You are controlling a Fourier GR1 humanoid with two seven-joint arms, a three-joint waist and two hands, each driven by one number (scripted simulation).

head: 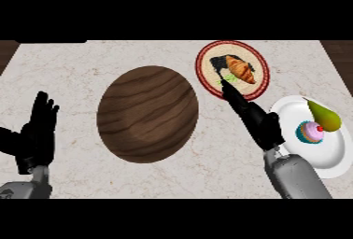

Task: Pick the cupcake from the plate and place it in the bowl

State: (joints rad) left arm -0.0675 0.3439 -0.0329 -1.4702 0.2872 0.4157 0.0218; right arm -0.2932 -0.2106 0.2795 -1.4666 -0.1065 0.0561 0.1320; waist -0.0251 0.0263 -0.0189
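Observation:
A cupcake (310, 132) with pink icing, a teal wrapper and a red cherry sits on a white plate (336, 158) at the right edge. A green pear (324, 116) lies just behind it on the same plate. The dark wooden bowl (147, 114) stands in the middle of the counter with nothing in it. My right hand (258, 121) lies just left of the cupcake, open, with straight fingers pointing up-left as far as the rim of a red-rimmed plate. It holds nothing. My left hand (38, 128) rests open at the left edge, fingers up.
The red-rimmed plate (205, 53) at the back right carries a croissant (241, 70) and a black printed design beside it. Marble counter shows between the bowl and the plates. Dark floor lies past the counter's left and right back corners.

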